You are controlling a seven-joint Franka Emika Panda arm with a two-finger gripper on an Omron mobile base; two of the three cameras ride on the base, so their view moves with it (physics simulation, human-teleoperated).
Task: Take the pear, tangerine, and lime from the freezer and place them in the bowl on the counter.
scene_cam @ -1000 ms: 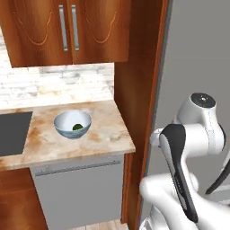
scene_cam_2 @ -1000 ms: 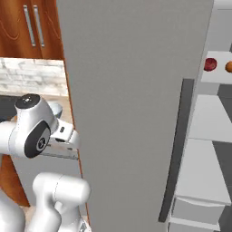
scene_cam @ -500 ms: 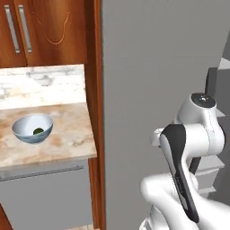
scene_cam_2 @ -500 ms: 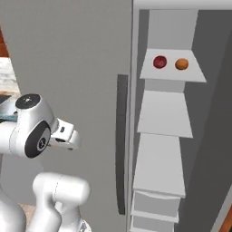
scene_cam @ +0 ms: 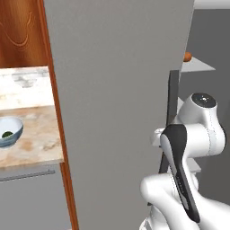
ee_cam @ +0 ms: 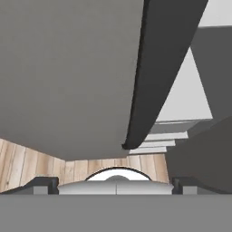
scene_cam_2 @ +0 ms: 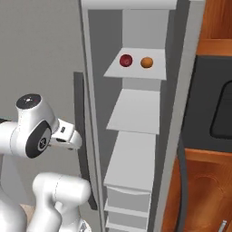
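Beside the tangerine (scene_cam_2: 146, 62), a red fruit (scene_cam_2: 126, 60); open freezer door (scene_cam: 117, 103) between; fingers' state unclear.

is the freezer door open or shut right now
Open. The freezer shows its pale shelves, with the tangerine on the top one, and the door stands swung aside.

The arm (scene_cam: 193, 148) is glossy white, built of thick rounded segments with bulbous joints. A long black strip (scene_cam: 179, 170) with rounded ends runs along the side of one link, and a round joint cap (scene_cam_2: 38, 140) is dark grey with a small pale mark at its centre. The flat top of the upper joint (scene_cam: 203, 99) is dark grey with a pale mark, and a short white boxy wrist piece (scene_cam_2: 65, 136) carries small dark details.
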